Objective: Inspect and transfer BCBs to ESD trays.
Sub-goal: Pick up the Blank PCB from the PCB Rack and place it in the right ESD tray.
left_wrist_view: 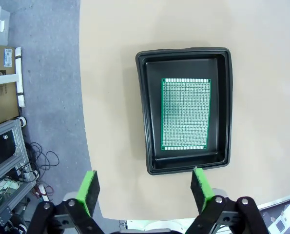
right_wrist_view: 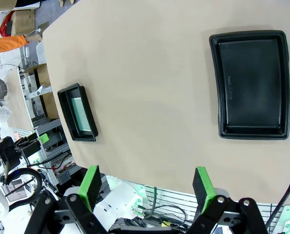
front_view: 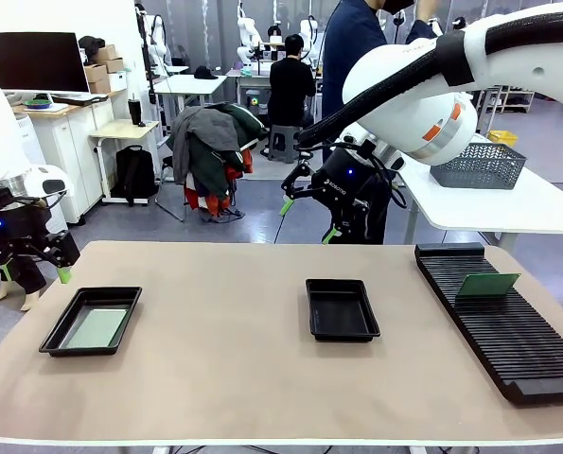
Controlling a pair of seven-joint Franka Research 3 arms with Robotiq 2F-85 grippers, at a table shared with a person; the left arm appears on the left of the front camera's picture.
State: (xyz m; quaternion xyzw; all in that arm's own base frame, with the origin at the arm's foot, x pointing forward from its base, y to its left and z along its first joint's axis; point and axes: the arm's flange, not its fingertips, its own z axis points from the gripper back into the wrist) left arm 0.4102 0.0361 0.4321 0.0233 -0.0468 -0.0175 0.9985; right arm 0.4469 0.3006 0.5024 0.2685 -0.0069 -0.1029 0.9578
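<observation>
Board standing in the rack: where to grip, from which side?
Take the BCB by its free top edge, coming down from above. It stands on edge, leaning slightly, in the slotted rack, lower edge down in the ribs. The right gripper is nearer; its fingers should close across the thin flat faces.

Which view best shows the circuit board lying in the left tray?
The left wrist view: the board lies flat in its tray, seen straight down, grid pattern sharp. The front view shows the board foreshortened and pale; the right wrist view shows the board small, far off.
</observation>
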